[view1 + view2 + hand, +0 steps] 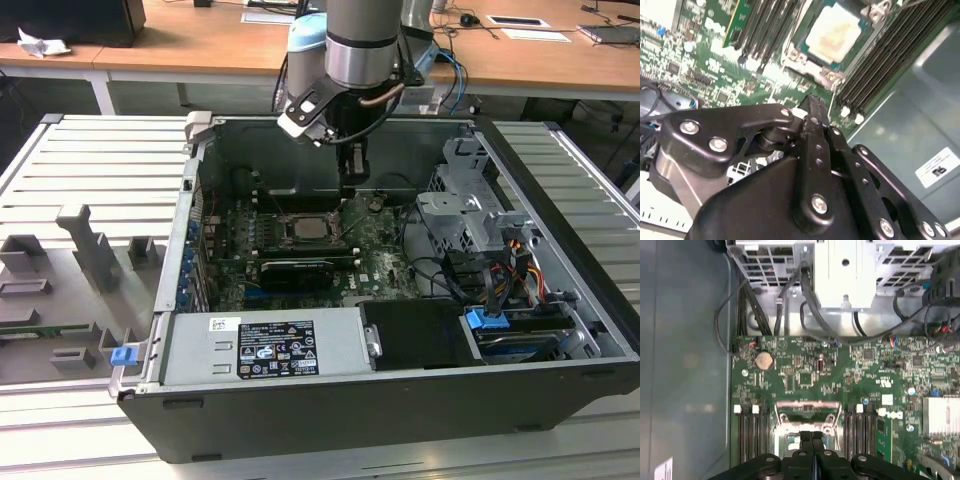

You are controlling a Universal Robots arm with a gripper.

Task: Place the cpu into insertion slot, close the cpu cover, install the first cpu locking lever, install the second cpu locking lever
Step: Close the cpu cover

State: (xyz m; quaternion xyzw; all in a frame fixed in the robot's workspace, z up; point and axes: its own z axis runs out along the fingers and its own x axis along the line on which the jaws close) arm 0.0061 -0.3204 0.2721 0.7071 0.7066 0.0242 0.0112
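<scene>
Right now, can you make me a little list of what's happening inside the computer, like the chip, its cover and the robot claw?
place: open computer case
board: green board at the bottom of the case
chip: chip sits in place on the board
cover: silver frame seems to lie flat around the chip
gripper: gripper is shut and empty, and hovers over the board by the chip

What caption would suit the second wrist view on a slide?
Shut black gripper poised over the green circuit board, near the small flat silver-beige cpu lying inside its silver metal frame.
</scene>
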